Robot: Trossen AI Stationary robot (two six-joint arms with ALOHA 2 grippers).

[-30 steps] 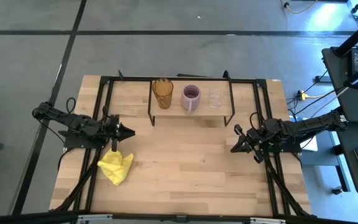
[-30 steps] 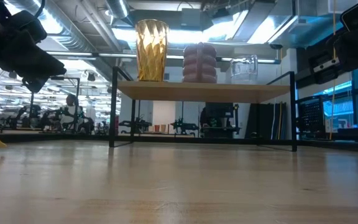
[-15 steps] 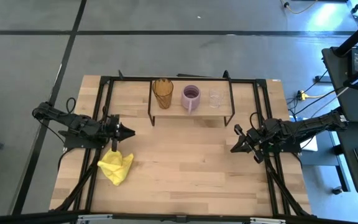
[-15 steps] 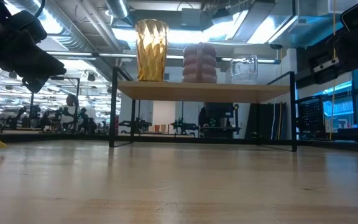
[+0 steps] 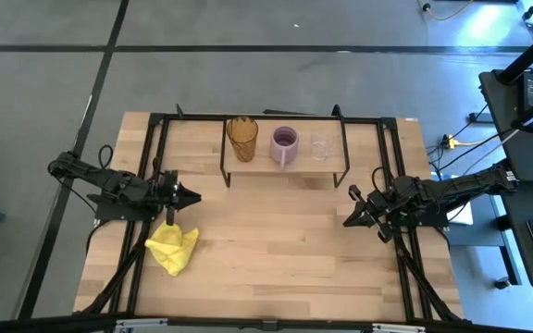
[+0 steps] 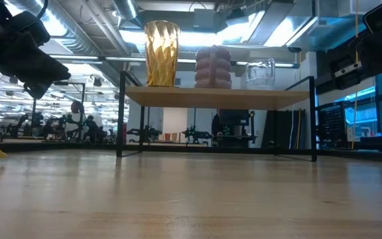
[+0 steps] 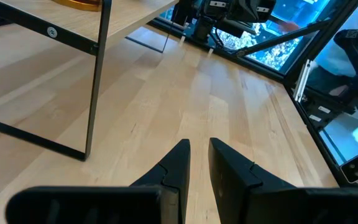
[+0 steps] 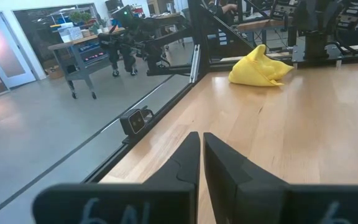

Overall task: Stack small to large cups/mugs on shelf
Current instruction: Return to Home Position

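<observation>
Amber ribbed tumbler [image 5: 241,138], purple mug [image 5: 284,143] and clear glass cup [image 5: 320,146] are standing left to right on the shelf [image 5: 259,159] at the far middle of the tabletop [image 5: 276,250]. Left tool [image 5: 189,196] and right tool [image 5: 350,209] are hanging clenched, empty, nearer than the shelf, one each side. Glass is looking rigid, slick, breakable: I'm guessing mid-wall pinch; heavier mug across its body.

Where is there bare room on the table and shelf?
Free: tabletop between left pincer, right pincer and shelf front; also right of the yellow cloth. Crowded: shelf top, holding amber tumbler, purple mug, clear cup.
</observation>
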